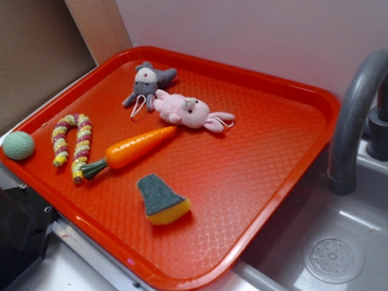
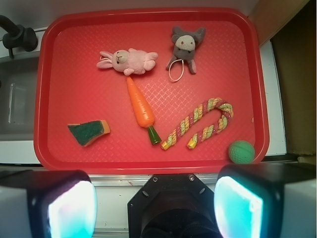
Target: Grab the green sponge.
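wrist view: gripper (image 2: pixel 153 198) is seen at the bottom of the frame, its two pads wide apart and nothing held between them; it hangs high above the near edge of the red tray (image 2: pixel 49 74), well apart from everything on it.

green sponge (image 2: pixel 88 132): lying flat near the tray's near edge toward one corner, dark scouring face up over a yellow base, clear space all round; nothing touches it, so a straight drop onto it is judged possible.

toy carrot (image 2: pixel 140 106): laid mid-tray, leafy end toward the near edge, nearest neighbour of the sponge but apart from it.

striped rope toy (image 2: pixel 200 124): bent like a hook, beside the carrot's leafy end.

pale green ball (image 2: pixel 241 151): resting on the tray's rim at a near corner.

pink rabbit (image 2: pixel 128 61) and grey plush animal (image 2: pixel 186 47): side by side near the far edge.

exterior view: grey tap (image 1: pixel 354 115) and sink (image 1: pixel 333 254) are noted beside the tray.
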You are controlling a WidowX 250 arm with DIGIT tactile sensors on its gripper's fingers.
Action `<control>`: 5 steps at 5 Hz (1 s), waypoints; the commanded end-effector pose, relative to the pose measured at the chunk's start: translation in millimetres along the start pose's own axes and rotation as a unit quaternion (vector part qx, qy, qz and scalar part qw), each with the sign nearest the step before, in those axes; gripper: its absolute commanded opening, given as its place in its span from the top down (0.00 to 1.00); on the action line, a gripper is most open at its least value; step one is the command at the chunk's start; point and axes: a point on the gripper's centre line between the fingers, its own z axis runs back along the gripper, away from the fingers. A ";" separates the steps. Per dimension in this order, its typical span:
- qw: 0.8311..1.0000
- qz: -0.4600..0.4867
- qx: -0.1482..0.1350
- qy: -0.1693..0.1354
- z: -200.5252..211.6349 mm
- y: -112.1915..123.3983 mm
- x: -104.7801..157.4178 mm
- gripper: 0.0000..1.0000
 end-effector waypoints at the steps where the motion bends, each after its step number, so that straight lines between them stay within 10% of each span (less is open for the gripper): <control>1: 0.976 -0.209 0.034 -0.045 -1.0 -62.3 52.1 0.00; 3: 0.887 -0.456 0.067 0.022 -65.9 -130.3 48.1 0.00; 5: 0.735 -0.668 0.063 0.101 -141.3 -125.9 20.9 0.00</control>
